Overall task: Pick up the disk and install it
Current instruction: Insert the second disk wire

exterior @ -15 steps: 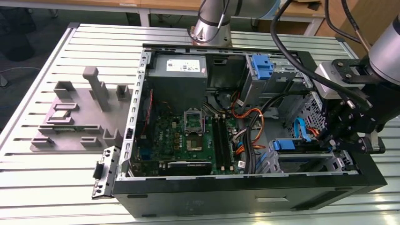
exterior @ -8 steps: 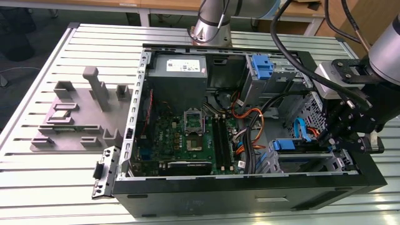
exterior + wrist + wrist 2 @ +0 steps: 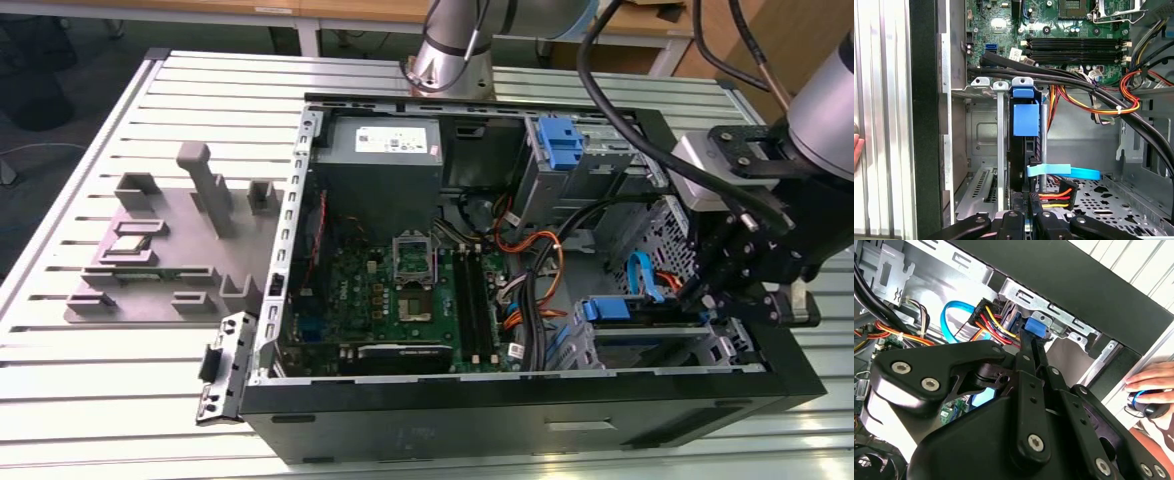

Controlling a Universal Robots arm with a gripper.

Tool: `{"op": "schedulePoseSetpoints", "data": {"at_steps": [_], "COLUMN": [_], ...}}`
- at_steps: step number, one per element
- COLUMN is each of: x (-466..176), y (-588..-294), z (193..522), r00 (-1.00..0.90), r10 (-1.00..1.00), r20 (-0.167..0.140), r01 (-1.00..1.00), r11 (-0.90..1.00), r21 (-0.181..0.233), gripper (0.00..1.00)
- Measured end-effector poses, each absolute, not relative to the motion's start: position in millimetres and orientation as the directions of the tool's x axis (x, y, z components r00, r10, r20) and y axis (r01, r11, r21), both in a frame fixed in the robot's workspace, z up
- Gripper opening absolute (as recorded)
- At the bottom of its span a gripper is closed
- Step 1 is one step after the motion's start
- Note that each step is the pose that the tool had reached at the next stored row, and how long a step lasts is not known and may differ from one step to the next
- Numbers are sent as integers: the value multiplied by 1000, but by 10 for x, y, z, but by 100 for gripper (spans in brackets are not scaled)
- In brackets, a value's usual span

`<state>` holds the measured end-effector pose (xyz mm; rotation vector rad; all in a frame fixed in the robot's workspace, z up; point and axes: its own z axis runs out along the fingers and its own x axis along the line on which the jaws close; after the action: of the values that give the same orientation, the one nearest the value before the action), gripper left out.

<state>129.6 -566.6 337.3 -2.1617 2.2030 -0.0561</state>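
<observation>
The disk [image 3: 1025,120] stands on edge in the drive cage [image 3: 985,140] at the case's front corner, its blue frame and tab facing the first wrist view. A blue data cable [image 3: 1064,171] and a red-yellow-black power plug [image 3: 1054,196] meet its rear end. My gripper [image 3: 1028,218] sits at that end with its fingers shut together, not around the disk. In the second wrist view the fingers [image 3: 1026,357] run up to the disk's blue tab [image 3: 1035,329]. In the exterior view my gripper [image 3: 727,300] hangs over the case's right side beside the blue frame [image 3: 617,308].
The open computer case [image 3: 534,395] lies on a slatted metal table [image 3: 107,390]. Thick black cables [image 3: 1054,77] and orange wires [image 3: 1126,97] cross above the cage. A bare blue bracket [image 3: 561,140] sits in the upper bay. A person's hand [image 3: 1149,385] rests outside the case.
</observation>
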Motion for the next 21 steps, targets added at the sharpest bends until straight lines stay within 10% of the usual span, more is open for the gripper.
{"op": "schedulePoseSetpoints", "data": {"at_steps": [21], "x": [1193], "y": [-5609], "z": [3372], "r00": [-14], "r10": [-1000], "r20": [-19], "r01": [-997], "r11": [15], "r21": [-79], "gripper": [16]}}
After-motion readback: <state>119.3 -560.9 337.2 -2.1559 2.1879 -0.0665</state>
